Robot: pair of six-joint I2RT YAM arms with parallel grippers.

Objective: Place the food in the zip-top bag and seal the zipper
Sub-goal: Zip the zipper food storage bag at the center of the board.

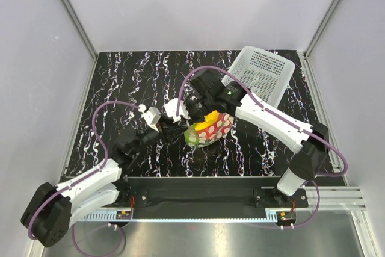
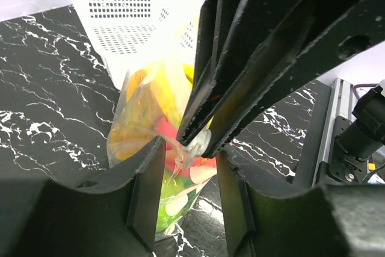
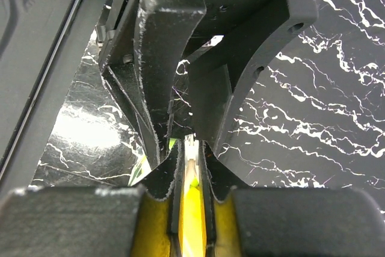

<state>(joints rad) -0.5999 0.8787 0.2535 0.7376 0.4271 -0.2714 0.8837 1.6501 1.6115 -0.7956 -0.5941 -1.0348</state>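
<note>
My right gripper [image 3: 191, 156] pinches the mouth edge of the crinkly clear white-dotted bag [image 2: 141, 112]; my left gripper [image 2: 188, 153] straddles it, fingers spread. The yellow, red and green toy fruit [image 1: 206, 128] inside blurs together.

Tip to tip: left end effector [image 2: 189, 156] parted, right end effector [image 3: 191, 151] pinched narrow.

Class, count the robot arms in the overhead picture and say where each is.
2. The left arm reaches from the bottom left toward the zip-top bag at mid-table; the right arm reaches from the bottom right to the same bag. None looks hidden.
</note>
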